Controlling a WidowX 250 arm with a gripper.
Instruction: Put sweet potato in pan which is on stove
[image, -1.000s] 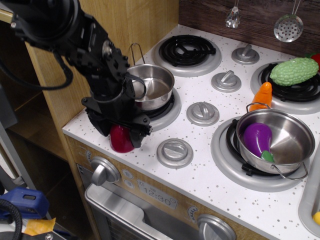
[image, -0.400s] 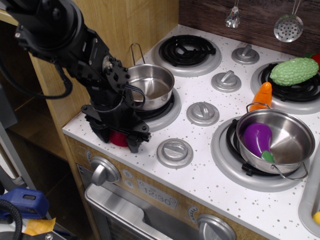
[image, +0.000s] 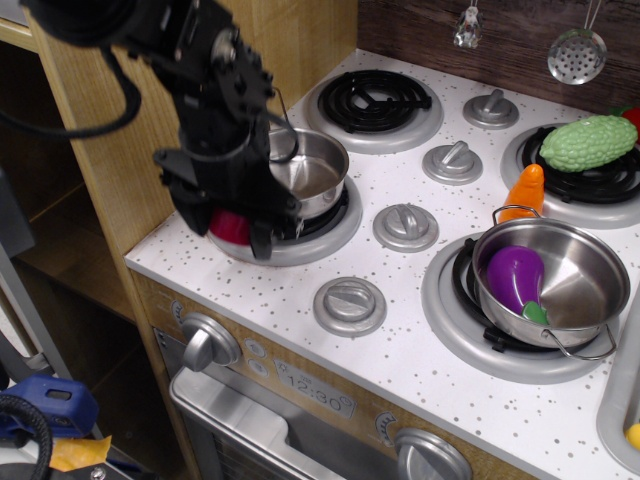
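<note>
The black pincer (image: 232, 228) is pinching the red sweet potato (image: 230, 228) between its fingers, holding it clear of the stove (image: 400, 300) just at the near-left rim of the small steel pan (image: 308, 172), which is sitting on the front-left burner. The lift looks meant to clear the pan's wall before the drop. A second ago the potato was resting low on the speckled top near the front edge; now it is riding higher and closer to the pan.
</note>
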